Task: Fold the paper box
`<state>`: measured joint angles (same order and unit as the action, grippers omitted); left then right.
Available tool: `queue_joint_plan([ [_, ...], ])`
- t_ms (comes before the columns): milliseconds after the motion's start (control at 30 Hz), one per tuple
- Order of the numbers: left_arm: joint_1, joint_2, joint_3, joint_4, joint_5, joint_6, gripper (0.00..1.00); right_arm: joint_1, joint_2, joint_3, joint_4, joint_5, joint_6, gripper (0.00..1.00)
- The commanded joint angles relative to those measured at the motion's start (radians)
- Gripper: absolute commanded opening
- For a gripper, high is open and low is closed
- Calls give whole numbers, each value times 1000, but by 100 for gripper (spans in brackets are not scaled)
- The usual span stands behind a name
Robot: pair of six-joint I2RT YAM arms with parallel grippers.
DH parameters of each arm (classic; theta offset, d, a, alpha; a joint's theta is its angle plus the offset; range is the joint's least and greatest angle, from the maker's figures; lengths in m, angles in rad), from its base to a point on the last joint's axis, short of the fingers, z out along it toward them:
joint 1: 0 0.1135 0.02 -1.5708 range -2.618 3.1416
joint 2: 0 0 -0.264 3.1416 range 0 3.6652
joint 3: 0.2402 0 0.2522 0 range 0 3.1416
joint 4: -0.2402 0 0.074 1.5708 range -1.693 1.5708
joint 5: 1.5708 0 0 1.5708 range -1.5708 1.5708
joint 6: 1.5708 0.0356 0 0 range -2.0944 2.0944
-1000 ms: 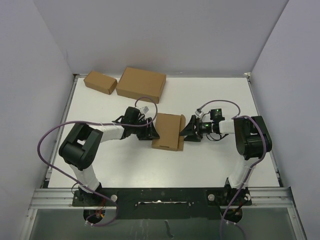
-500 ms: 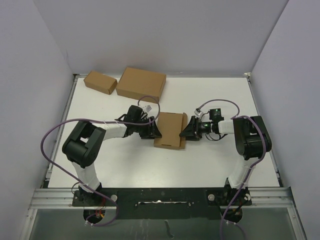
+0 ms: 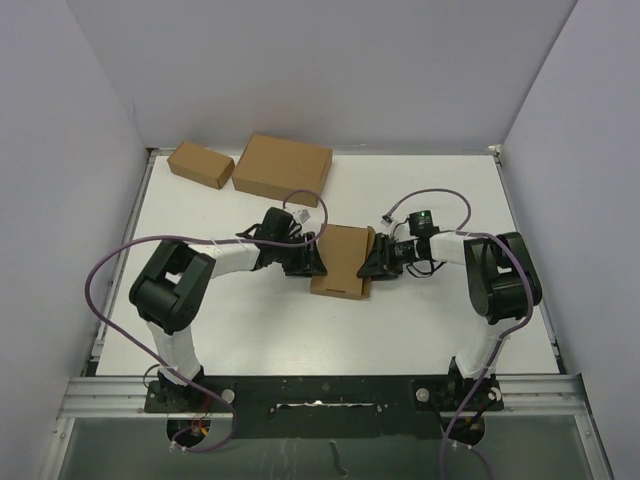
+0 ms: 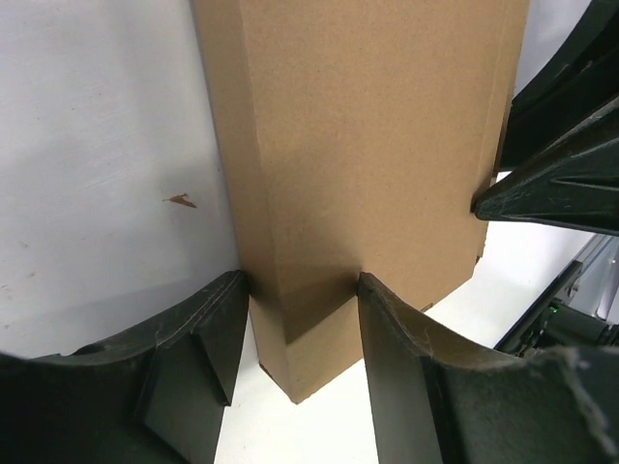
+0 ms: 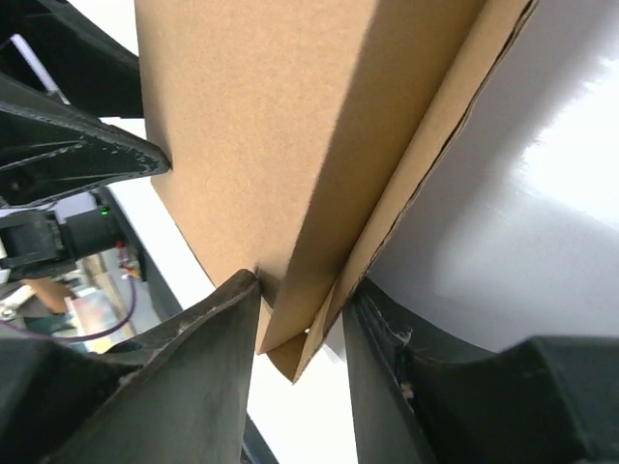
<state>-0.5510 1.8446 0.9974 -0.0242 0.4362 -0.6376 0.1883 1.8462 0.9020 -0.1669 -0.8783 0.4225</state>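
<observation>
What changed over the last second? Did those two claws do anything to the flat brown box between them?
The right gripper closed its fingers onto the right edge of the paper box. The left gripper kept its hold on the left edge, and the box slid slightly rightward. The larger box and small box at the back stayed put.

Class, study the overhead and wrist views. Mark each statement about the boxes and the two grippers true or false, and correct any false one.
1. The left gripper has a finger on each side of the paper box edge. True.
2. The right gripper hangs over bare table, well away from the paper box. False: it is at the box's right edge, with fingers against both faces.
3. Two other brown boxes, the smaller box and the larger box, sit at the far left of the table. True.
4. The paper box is stacked on the larger box. False: it is apart from it, between the grippers.
</observation>
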Motion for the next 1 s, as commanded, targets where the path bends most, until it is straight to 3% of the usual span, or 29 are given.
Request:
queue_joint_plan([
  [0,-29,22,68,1,3,25,47,42,-61,42,-87,190,-105,37],
  [233,-45,35,100,-23,-9,24,47,83,-84,81,-159,292,-165,39],
  [667,-38,79,180,-82,-5,91,47,96,-116,70,-150,139,-153,36],
  [967,26,62,233,-158,-14,170,53,72,-153,68,-192,130,-231,52],
])
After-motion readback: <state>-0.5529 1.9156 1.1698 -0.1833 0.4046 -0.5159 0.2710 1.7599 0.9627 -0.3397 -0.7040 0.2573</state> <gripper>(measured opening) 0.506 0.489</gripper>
